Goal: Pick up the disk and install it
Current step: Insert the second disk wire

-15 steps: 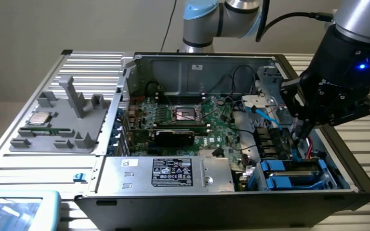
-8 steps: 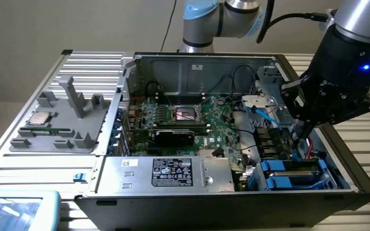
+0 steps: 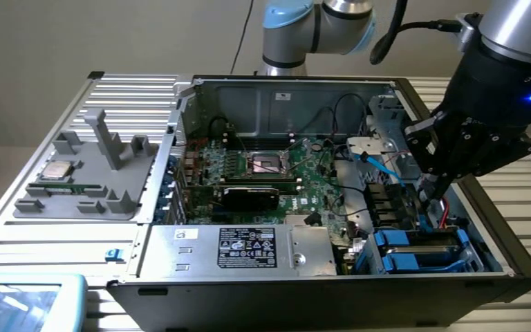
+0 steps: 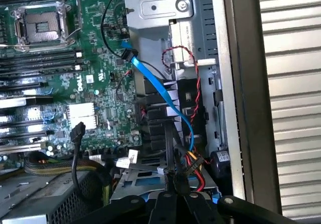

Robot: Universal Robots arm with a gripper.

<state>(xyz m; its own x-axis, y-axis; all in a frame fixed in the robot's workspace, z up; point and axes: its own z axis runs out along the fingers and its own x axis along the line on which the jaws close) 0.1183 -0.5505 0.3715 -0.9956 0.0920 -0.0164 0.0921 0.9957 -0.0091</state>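
The open computer case (image 3: 201, 86) lies on its side. In the drive bay at its near corner on the exterior view's right I see blue carrier rails (image 3: 404, 243). They look like the disk's edges, and its labelled face is hidden in the bay. My gripper (image 3: 429, 196) reaches down into the case just behind that bay, fingers shut together with nothing between them. In the wrist view the shut gripper (image 4: 178, 200) hangs over the cables beside the bay's metal cage (image 4: 143, 184).
A blue data cable (image 4: 160, 91) and red-black wires (image 4: 196, 86) run under the gripper. The motherboard with its CPU socket (image 3: 267, 164) fills the case's middle. The grey power supply box (image 3: 247, 249) sits in front. A grey fixture tray (image 3: 90, 187) holds a CPU chip (image 3: 58, 170).
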